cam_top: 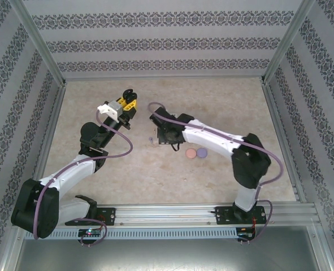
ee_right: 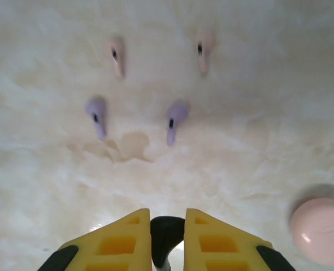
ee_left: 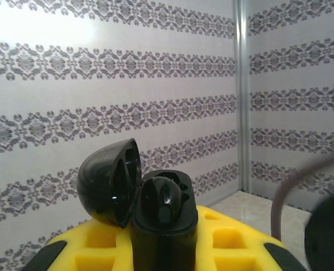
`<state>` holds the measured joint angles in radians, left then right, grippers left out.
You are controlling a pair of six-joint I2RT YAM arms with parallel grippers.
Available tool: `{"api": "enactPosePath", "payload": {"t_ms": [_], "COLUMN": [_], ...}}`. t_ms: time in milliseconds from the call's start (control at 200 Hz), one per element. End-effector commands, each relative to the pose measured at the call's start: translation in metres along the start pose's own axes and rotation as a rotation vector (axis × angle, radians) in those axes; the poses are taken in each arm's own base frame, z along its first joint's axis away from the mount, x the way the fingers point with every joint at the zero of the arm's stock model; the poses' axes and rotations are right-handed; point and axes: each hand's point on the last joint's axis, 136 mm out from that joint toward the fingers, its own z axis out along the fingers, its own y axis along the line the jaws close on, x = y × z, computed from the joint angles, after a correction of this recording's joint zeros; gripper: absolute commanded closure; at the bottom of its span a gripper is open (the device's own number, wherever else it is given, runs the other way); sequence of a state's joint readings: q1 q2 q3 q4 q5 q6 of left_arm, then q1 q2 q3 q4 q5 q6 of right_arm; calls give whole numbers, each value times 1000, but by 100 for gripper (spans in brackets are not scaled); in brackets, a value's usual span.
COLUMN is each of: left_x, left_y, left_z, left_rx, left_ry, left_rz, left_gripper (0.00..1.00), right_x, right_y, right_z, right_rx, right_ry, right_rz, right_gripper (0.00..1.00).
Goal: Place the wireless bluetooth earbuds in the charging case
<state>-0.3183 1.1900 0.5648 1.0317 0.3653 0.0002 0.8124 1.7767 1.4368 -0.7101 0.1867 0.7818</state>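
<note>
Top external view: left gripper [cam_top: 127, 101] points about level and right gripper [cam_top: 155, 108] mostly down, above mid-table, near but apart.
Charging case [ee_left: 164, 217]: glossy black, rounded; hinged lid [ee_left: 109, 182] swung open to one side. It is clamped between the left gripper's yellow fingers [ee_left: 93, 251], with the opening facing away from the wrist.
Right gripper: fingers pressed on a small black piece, judged a black earbud [ee_right: 167, 234].
Deciding relation: the case lies just to the right gripper's left, so the bud likely travels leftward, its stem lined up with a well.
Purple earbuds [ee_right: 97, 116]: smooth, stemmed, lying on the table ahead of the right gripper, stems toward it.
Pink earbuds [ee_right: 116, 56]: same shape, farther ahead.
Pink disc [ee_right: 322, 228], purple disc [cam_top: 201, 152]: flat, round.
Table [cam_top: 223, 107]: pale, mottled, stone-like.
</note>
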Motion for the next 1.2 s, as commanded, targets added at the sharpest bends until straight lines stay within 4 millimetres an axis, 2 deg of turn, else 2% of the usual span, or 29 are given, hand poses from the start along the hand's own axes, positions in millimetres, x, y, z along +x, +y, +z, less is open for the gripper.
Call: {"api": "enactPosePath", "payload": {"t_ms": [0, 340, 460, 580, 724, 914, 1049, 1194], "left_x": [-23, -17, -12, -8, -7, -4, -2, -2], "left_y": [-12, -52, -72, -88, -103, -118, -125, -130], "left_z": [2, 1, 3, 7, 14, 25, 31, 36], "left_rx": [88, 279, 341, 393, 437, 478, 498, 509], "left_ry": [-41, -15, -1, 10, 11, 15, 17, 13], "left_rz": [-13, -40, -26, -12, -12, -19, -23, -23], "left_gripper": [100, 100, 100, 100, 100, 100, 100, 100], "right_x": [-28, -94, -106, -110, -107, -97, -89, -83], "right_y": [-14, -16, -10, -3, 7, 21, 32, 37], "right_z": [-34, -156, -193, -220, -241, -257, -256, -246], "right_rx": [-11, -192, -264, -341, -441, -527, -568, -575], "right_ry": [-114, -411, -507, -575, -640, -699, -704, -689], "right_rz": [1, -26, -54, -78, -114, -175, -217, -235], "right_gripper": [84, 83, 83, 82, 82, 82, 81, 81]}}
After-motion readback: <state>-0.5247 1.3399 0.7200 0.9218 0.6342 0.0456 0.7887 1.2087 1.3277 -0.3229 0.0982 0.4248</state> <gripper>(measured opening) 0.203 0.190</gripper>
